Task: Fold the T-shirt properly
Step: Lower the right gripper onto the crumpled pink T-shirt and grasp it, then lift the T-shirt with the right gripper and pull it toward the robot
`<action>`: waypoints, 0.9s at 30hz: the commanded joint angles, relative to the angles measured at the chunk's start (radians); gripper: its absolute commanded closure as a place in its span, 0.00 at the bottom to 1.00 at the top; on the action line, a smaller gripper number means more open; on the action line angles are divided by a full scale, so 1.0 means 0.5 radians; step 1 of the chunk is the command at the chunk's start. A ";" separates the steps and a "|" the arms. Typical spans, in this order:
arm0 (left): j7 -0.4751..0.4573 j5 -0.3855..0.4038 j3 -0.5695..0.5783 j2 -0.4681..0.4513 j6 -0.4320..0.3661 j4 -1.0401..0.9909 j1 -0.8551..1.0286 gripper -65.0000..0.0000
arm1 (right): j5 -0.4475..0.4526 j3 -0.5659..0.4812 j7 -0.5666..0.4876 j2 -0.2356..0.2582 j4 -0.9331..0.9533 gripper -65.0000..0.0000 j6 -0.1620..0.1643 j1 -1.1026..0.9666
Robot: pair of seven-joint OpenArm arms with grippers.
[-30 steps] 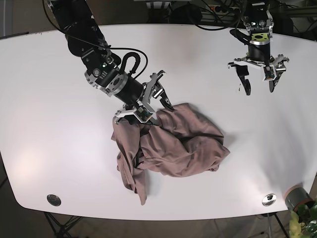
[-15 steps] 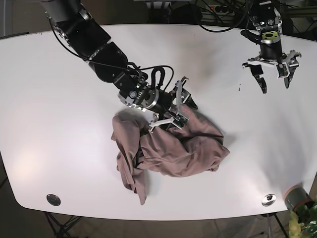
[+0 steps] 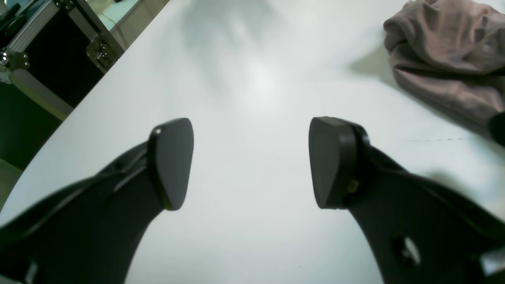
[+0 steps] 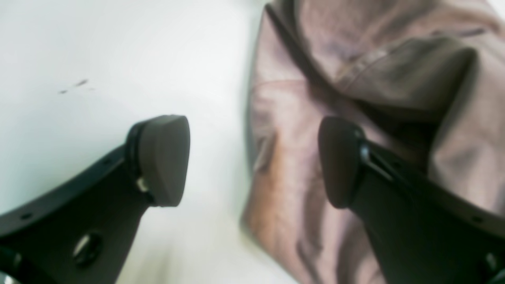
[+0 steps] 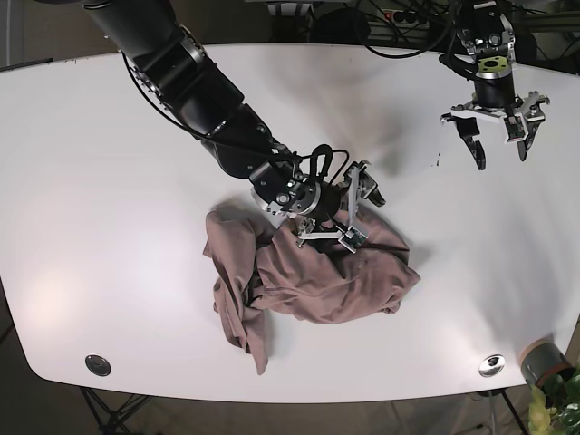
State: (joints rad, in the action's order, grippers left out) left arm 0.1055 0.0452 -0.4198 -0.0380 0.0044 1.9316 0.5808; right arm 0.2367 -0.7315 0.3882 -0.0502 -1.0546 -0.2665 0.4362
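Observation:
The mauve T-shirt lies crumpled in a heap at the middle of the white table. My right gripper hovers open over the heap's upper right edge. In the right wrist view, the right gripper has one finger above the T-shirt and the other above bare table, with nothing between them. My left gripper hangs open over the table's far right corner, well away from the cloth. In the left wrist view, the left gripper is empty, and the T-shirt shows at the upper right.
A grey cup and green leaves sit just off the table's front right corner. Two metal discs are set near the front edge. A black case stands beyond the table's edge in the left wrist view.
My right gripper has swept to the right along the shirt's top edge, still open. The left gripper shifted slightly right and back, then held still.

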 commanded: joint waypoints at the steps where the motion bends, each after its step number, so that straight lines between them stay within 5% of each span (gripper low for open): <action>1: -0.056 0.000 -0.006 -0.012 -0.007 0.029 0.003 0.35 | 0.016 0.010 -0.136 -0.049 0.134 0.26 -0.006 0.105; 14: -0.056 0.000 -0.006 -0.018 -0.007 0.029 -0.003 0.35 | 0.013 -0.107 -0.609 -0.082 0.687 0.26 0.019 0.222; 23: -0.056 0.000 -0.003 -0.027 -0.007 0.023 -0.009 0.35 | 0.013 -0.288 -0.695 -0.073 0.742 0.27 0.025 0.169; 27: -0.056 0.000 -0.003 -0.027 -0.007 -0.010 -0.009 0.35 | 0.013 -0.288 -0.698 -0.082 0.742 0.42 0.025 0.151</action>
State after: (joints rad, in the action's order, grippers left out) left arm 0.1047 0.0452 -0.4179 -0.0422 0.0040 1.9202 0.5739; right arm 0.2405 -0.8722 -0.0124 -0.0841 -0.6827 -0.2356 0.5053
